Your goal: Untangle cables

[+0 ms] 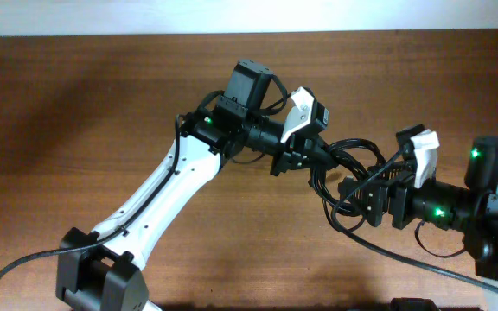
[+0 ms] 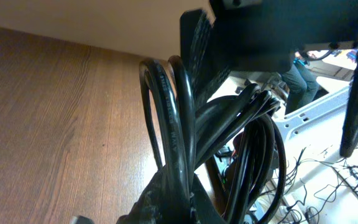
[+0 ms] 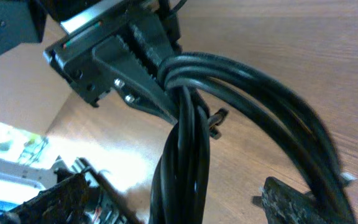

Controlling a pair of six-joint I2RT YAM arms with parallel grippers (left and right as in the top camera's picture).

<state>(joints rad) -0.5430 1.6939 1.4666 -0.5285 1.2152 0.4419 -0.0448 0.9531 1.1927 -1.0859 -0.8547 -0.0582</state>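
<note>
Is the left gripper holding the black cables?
Yes, in the right wrist view the left gripper has its ridged jaws clamped shut on the bundle of black cables.

Item: cables (image 3: 185, 143). Several thin, glossy black cords bunched into overlapping loops and pinched together in the left gripper (image 3: 148, 74). The loops arc out and hang slack below it.
</note>
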